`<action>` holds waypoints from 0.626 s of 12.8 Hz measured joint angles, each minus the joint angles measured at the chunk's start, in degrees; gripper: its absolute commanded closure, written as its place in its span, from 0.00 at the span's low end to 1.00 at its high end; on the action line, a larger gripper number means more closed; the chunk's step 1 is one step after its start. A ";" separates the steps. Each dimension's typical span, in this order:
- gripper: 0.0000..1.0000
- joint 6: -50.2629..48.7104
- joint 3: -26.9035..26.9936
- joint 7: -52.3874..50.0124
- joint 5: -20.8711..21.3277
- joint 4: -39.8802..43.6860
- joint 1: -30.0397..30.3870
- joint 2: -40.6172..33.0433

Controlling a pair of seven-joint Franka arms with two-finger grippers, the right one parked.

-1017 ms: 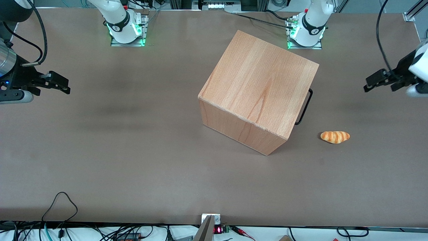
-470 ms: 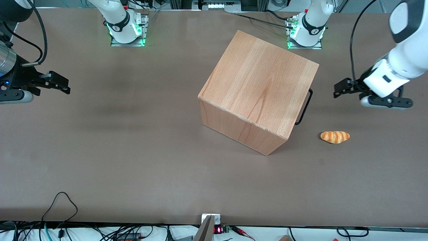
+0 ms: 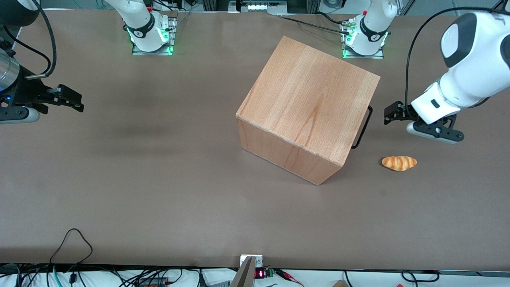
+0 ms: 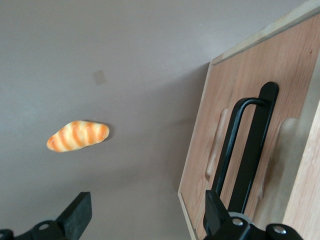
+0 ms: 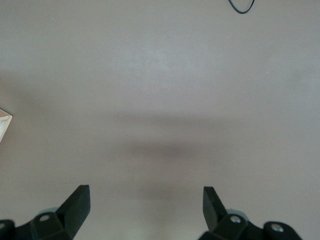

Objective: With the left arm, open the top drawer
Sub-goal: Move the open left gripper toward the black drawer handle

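Just beside the black handle (image 3: 361,127) we see the left arm's gripper (image 3: 388,115) hovering, apart. Its claw gapes wide, holding nothing.

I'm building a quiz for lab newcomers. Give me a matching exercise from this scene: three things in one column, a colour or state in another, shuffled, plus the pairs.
Things:
1. left arm's gripper
2. bread roll
3. drawer handle

States:
a. black bar, not gripped
b. open, in the air in front of the drawer
c. orange striped, lying on the table

Pairs: 1-b, 2-c, 3-a

A wide brown table (image 3: 159,179) with cables (image 3: 71,243) along its near edge.
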 measured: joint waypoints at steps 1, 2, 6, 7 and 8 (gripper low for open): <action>0.00 0.68 -0.01 0.86 -1.07 -0.25 -0.39 0.64; 0.00 1.50 -0.04 1.46 -1.81 -0.44 -0.71 1.22; 0.00 3.67 -0.17 4.80 -3.09 -1.26 -0.86 2.56; 0.00 3.71 -0.19 5.71 -3.21 -1.37 -0.87 2.68; 0.00 3.73 -0.24 6.70 -3.35 -1.41 -0.91 2.80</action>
